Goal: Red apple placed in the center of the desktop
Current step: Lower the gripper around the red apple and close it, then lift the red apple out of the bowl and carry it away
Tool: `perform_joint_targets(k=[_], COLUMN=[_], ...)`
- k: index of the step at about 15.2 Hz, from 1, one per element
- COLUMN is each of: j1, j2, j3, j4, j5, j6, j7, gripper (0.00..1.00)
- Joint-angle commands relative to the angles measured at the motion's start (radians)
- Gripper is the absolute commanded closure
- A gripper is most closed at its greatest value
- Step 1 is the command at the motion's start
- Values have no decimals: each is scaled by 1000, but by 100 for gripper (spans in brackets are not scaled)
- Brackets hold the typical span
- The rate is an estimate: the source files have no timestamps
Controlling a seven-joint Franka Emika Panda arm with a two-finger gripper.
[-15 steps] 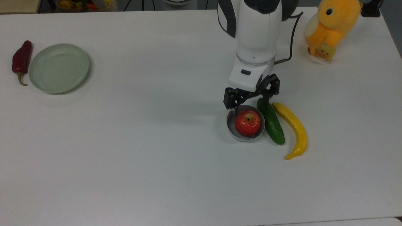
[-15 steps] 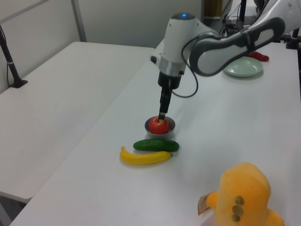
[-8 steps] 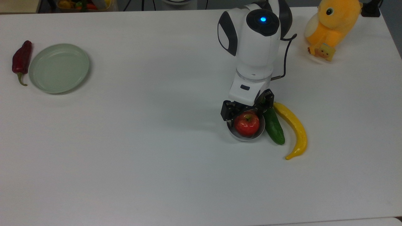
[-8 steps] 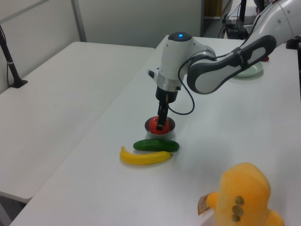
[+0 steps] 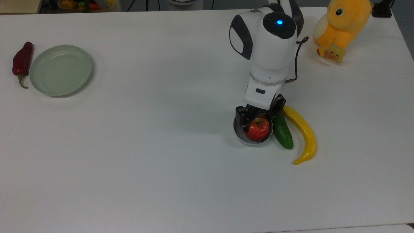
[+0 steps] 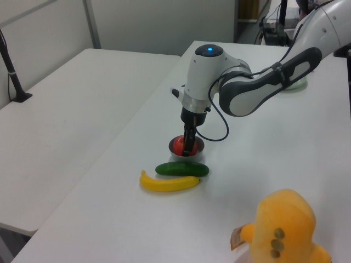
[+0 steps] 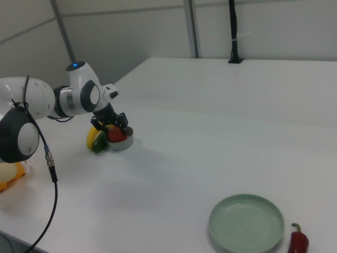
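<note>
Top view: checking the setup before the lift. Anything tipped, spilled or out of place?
Nothing stands out. The red apple sits stem-up in the small grey bowl, the gripper around it; cucumber and banana lie flat beside.

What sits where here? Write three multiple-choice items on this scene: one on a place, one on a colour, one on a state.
1. Where is the apple?
A. in the small grey bowl
B. on the green plate
C. beside the plush toy

2. What colour is the plate?
A. red
B. pale green
C. yellow

3. How does the gripper stand?
A. high over the plate
B. down around the apple
C. holding the banana

Key: 1 A, the bowl rings the apple; 2 B, as the top view shows; 3 B, a finger flanks the apple.
</note>
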Motion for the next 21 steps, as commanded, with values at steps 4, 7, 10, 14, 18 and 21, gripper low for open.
perform_joint_targets(k=[4, 7, 10, 14, 18, 21], j1=[-1, -19, -51, -113, -177, -249], j2=[-134, -270, -401, -565, -700, -754], j3=[8, 10, 8, 6, 2, 0], j4=[-24, -72, -125, -262, -424, -513], j5=[-6, 6, 51, 63, 63, 65], j6=[-88, -176, -258, -338, -394, -424], j7=[50, 52, 52, 43, -6, -84], gripper=[81, 80, 78, 78, 78, 78])
